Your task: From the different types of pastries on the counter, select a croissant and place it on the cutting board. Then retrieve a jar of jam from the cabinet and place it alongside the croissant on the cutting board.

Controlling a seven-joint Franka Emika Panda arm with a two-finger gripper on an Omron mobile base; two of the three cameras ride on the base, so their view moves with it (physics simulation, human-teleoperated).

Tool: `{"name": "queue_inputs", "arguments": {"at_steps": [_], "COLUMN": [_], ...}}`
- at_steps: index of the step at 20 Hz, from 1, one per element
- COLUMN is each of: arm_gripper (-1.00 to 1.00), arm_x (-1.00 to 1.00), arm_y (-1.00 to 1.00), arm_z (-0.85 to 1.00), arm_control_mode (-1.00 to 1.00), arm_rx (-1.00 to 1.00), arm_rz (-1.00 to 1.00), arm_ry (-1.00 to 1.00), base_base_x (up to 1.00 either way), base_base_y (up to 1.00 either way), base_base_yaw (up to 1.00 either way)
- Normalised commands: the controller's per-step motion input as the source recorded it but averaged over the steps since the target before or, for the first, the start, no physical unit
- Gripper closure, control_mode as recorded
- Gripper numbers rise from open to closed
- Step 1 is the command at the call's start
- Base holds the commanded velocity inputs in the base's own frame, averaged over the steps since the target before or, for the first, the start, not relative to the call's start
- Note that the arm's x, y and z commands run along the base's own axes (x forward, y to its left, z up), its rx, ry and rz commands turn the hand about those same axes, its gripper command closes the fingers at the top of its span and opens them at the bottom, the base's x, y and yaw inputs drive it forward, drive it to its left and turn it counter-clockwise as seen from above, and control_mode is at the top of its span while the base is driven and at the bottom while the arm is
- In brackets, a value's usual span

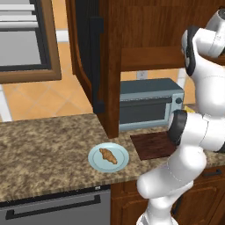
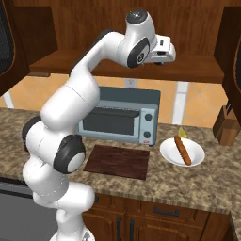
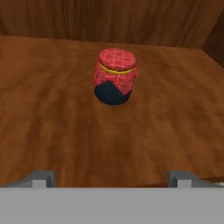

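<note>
While the dark reddish-brown wooden cutting board point(image 1: 151, 146) is partly hidden behind the arm, the squat red-capped dark jam jar point(image 3: 114, 77) is seen upright on the cabinet shelf point(image 3: 52, 118), ahead of the spread, empty two-finger gripper point(image 3: 113, 178).

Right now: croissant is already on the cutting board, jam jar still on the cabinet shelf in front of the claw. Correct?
Not quite. The croissant lies on the round light blue plate, left of the cutting board, as the left base view shows; the board is bare. The rest holds: the jam jar stands on the cabinet shelf, ahead of the open claw.
</note>
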Motion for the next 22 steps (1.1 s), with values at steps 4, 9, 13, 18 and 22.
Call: {"name": "queue_inputs", "arguments": {"at_steps": [4,9,13,18,22], "arm_gripper": [-1.0,-1.0,-1.0,-1.0,-1.0], "arm_x": [0.97,0.53,0.37,0.12,0.21], "arm_y": [0.0,-0.27,-0.14,0.0,-0.03], "arm_z": [0.14,0.04,0.02,-0.02,-0.11], "arm_control_mode": [-1.0,-1.0,-1.0,-1.0,-1.0], "arm_rx": [0.02,0.03,0.02,0.0,0.0], "arm_rz": [0.0,0.0,0.0,0.0,0.0], "arm_ry": [0.05,0.0,0.0,0.0,0.0], "base_base_x": [0.0,0.0,0.0,0.0,0.0], "base_base_y": [0.0,0.0,0.0,0.0,0.0], "base_base_yaw": [0.0,0.0,0.0,0.0,0.0]}}
